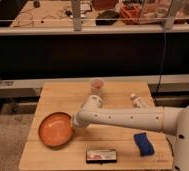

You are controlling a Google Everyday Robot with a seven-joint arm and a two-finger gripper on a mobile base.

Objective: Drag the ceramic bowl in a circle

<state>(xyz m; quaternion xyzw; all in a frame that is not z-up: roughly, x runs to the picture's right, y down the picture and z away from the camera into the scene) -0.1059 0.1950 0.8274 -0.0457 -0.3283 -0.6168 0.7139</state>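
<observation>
The ceramic bowl [55, 130] is wide and shallow, glossy orange inside with a darker rim. It sits on the left front part of the wooden table [118, 97]. My white arm reaches in from the right across the table. My gripper [76, 121] is at the arm's end, against the bowl's right rim. The arm's last link hides the contact.
A small pinkish cup [97, 85] stands at the table's back middle. A small white bottle [137, 100] lies at the right. A blue sponge-like object [142, 143] lies at the front right. A flat dark box [101, 155] lies at the front edge. A dark shelf unit runs behind.
</observation>
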